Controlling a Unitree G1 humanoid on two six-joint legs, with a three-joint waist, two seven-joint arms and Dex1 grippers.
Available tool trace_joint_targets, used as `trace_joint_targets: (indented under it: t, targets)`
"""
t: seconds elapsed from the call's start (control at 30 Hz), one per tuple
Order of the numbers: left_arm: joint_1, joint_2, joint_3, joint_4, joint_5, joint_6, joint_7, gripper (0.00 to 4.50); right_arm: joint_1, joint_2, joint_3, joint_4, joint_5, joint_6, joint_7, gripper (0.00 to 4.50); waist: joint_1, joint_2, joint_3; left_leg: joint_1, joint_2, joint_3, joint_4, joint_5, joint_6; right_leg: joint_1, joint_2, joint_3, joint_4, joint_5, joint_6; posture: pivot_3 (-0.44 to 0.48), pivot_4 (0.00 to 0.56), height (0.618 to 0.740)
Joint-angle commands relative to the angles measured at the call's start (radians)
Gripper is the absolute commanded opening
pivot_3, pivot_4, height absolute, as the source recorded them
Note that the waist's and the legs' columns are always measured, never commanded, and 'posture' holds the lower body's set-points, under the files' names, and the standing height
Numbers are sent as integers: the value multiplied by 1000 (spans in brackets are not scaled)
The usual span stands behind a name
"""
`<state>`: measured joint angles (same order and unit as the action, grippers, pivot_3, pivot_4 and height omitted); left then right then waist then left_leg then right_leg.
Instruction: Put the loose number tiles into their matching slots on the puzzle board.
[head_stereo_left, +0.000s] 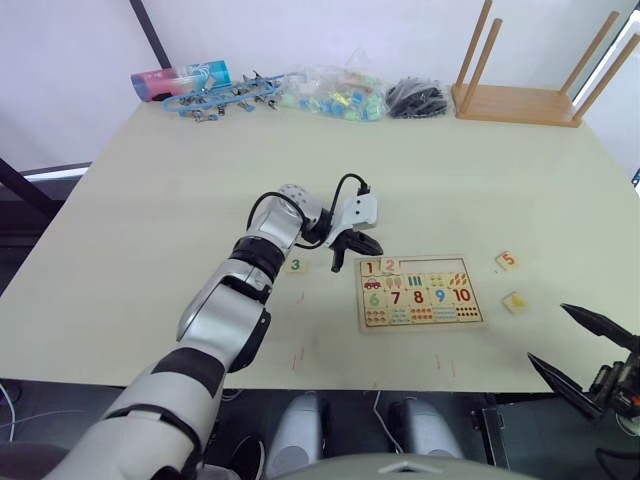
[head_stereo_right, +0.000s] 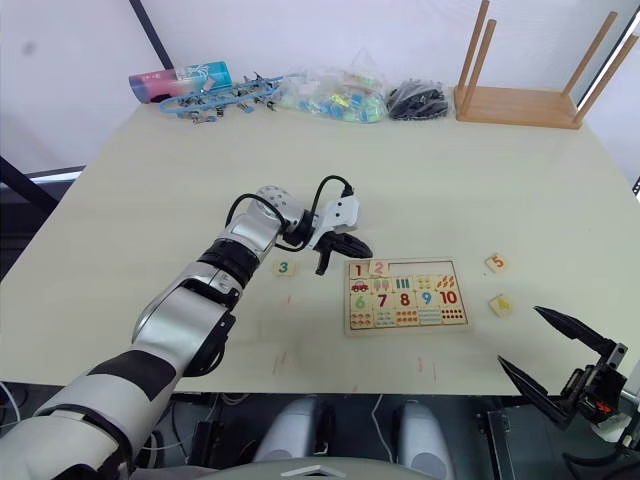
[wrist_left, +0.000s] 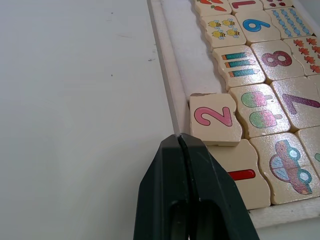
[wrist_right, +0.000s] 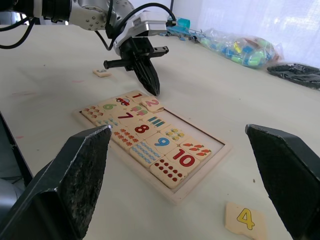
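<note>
Tiles (wrist_left: 215, 119): 1–5; board (wrist_right: 200, 186): 6–10

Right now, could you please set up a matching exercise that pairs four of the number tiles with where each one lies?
Things:
1. 2 tile
2. 3 tile
3. 5 tile
4. 4 tile

Places:
A. on the table off the board's right end, farther from the robot
B. in the puzzle board's upper row, sitting crooked, beside the 1 tile
C. on the table to the left of the board, under the left arm
D. on the table off the board's right end, nearer the robot

Pairs: 1-B, 2-C, 3-A, 4-D
</note>
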<state>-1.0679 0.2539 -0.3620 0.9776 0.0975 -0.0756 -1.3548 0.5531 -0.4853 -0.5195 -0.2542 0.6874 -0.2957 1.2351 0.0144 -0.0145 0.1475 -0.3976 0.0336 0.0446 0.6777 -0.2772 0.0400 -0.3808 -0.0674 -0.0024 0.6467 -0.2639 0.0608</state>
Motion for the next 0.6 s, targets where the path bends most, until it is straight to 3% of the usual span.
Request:
trace_joint_targets:
  t: [0.03, 0.6]
  targets:
    - [-20, 9, 18, -18, -4, -5, -20, 39, 7, -7, -21, -19, 10, -11, -6, 4500, 0, 0, 0, 0, 0, 0, 0, 0, 0, 0, 0, 0, 0, 0, 0, 0, 150, 737]
    - [2, 23, 15, -60, -13, 5, -102, 39, 1, -13, -18, -12, 8, -8, -3, 4500, 0, 0, 0, 0, 0, 0, 0, 0, 0, 0, 0, 0, 0, 0, 0, 0, 150, 737]
